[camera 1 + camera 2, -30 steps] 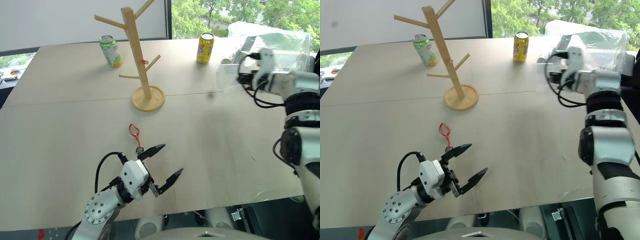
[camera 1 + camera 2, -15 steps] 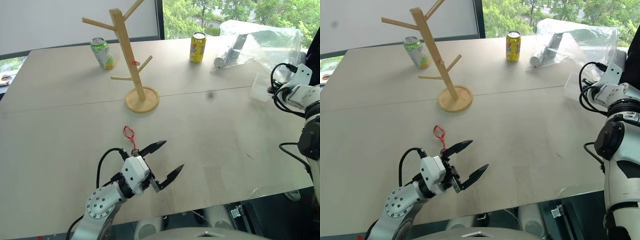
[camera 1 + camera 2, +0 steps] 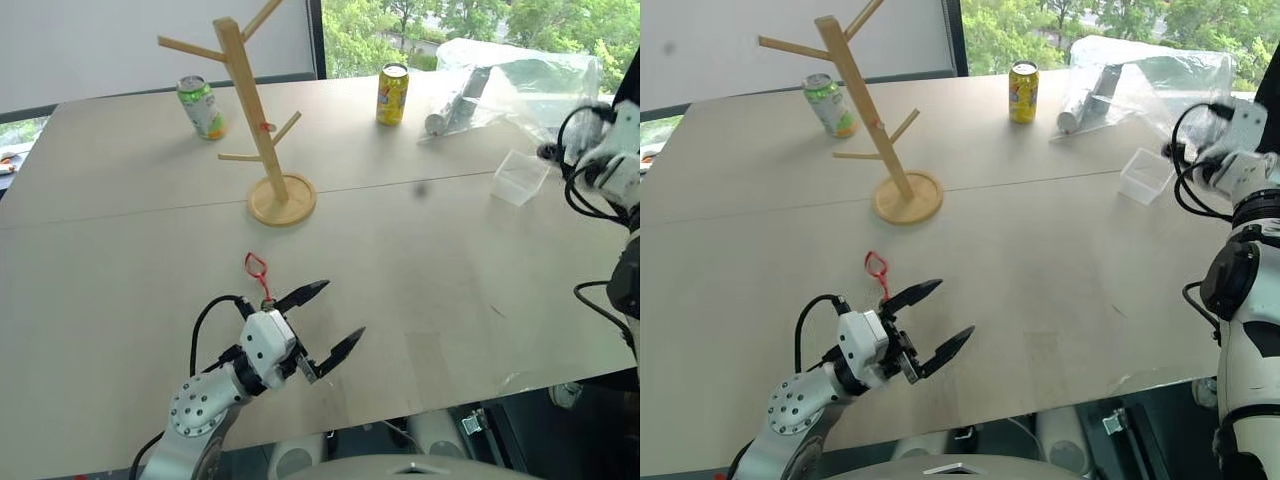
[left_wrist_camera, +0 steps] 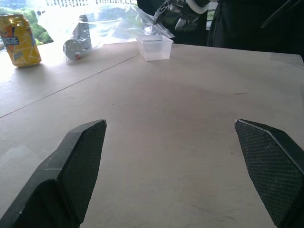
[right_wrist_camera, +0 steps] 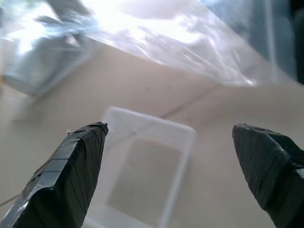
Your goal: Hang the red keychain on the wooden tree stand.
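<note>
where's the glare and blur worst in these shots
Right wrist view: the plastic bag blows out to white, and the clear plastic box under it is soft. Left wrist view: bright backlight washes the bag, and the yellow can stays readable. Head views: evenly lit, with the red keychain crisp on the table.

right wrist view. own right gripper (image 5: pixel 171 171): two dark fingers (image 5: pixel 71 175) spread wide apart, nothing between them. past the tips, a light wooden table (image 5: pixel 142 90). clear plastic box (image 5: pixel 142 175) sits on it, empty, lid off, lying between the two fingers and beyond them. from the box, at about 11 o'clock, a grey cylinder-like item (image 5: pixel 42 66), blurred. at about 1 o'clock, a crumpled clear plastic bag (image 5: pixel 199 42), bright with glare, resting on the table.
</note>
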Controlling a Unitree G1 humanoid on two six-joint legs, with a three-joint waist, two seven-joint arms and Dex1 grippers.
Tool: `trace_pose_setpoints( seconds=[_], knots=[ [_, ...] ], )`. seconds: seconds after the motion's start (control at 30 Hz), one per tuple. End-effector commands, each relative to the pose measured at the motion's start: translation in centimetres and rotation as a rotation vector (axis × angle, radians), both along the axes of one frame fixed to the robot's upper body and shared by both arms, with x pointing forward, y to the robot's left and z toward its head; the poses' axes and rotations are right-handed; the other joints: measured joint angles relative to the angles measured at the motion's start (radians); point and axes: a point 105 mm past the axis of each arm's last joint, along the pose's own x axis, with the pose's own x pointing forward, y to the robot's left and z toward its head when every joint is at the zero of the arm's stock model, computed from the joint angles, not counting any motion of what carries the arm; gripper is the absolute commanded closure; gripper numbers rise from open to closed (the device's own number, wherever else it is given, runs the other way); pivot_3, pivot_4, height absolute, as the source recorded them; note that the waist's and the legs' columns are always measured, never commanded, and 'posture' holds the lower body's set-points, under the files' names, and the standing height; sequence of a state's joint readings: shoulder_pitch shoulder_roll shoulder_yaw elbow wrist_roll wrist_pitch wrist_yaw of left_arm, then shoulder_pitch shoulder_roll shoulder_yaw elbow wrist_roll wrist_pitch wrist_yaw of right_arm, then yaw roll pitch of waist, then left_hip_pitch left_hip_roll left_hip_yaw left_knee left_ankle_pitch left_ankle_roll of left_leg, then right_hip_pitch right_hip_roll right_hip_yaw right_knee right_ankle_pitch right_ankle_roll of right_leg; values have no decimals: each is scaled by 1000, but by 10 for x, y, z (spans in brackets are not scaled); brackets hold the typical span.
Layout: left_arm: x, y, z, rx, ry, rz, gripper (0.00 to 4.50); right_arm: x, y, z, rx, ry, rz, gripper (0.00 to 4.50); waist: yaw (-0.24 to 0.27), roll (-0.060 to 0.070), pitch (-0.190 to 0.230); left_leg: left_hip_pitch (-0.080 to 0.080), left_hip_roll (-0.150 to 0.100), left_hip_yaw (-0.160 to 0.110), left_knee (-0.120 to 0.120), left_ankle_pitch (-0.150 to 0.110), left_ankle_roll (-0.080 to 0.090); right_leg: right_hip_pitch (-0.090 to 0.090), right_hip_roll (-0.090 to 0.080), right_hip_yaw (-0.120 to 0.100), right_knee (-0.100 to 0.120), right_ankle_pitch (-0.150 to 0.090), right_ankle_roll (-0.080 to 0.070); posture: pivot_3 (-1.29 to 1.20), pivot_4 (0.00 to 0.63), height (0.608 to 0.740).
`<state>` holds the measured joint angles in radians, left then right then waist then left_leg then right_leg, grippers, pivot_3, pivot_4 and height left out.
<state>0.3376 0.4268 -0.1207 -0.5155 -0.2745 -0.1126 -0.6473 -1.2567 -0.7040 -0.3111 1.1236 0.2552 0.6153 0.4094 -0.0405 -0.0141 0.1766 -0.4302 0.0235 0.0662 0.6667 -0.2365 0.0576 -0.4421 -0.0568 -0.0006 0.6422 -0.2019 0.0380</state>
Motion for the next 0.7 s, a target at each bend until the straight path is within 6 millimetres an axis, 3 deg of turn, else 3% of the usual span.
trace_pose_setpoints(
  seconds=[0.03,0.13,0.23,0.3,0.5,0.6,0.7],
  knots=[
    [14,11,10,-76,9,134,0,-10,45,37,-116,-215,336,11,3,0,-1,0,0,0,0,0,0,0,0,0,0,0,0,0,150,740],
    [37,32,17,-139,41,364,0,-40,82,23,-178,-337,600,11,21,-3,-3,0,1,-5,1,0,0,3,1,-4,-1,0,0,0,150,740],
    [63,72,29,-200,78,746,0,-88,124,-16,-266,-404,886,11,46,-4,-2,-1,1,-9,3,0,0,4,0,-7,0,1,1,0,150,740],
    [67,83,31,-228,139,861,0,-115,139,-36,-286,-421,1018,11,51,-3,-2,-2,1,-9,5,0,0,4,0,-7,0,1,3,0,150,740],
    [64,89,18,-214,350,991,0,-158,147,-100,-486,-414,1278,11,49,-5,-2,4,-1,-9,8,0,0,12,0,-6,-1,2,6,0,150,740],
    [62,89,16,-188,400,1014,0,-170,149,-115,-497,-425,1365,11,51,-5,-2,6,-1,-9,8,0,0,12,2,-6,-1,0,7,0,150,740],
    [59,82,13,-191,465,995,0,-167,151,-122,-469,-442,1360,11,51,-5,-2,6,-1,-9,8,0,0,13,2,-6,-1,2,4,0,150,740]
  ],
)
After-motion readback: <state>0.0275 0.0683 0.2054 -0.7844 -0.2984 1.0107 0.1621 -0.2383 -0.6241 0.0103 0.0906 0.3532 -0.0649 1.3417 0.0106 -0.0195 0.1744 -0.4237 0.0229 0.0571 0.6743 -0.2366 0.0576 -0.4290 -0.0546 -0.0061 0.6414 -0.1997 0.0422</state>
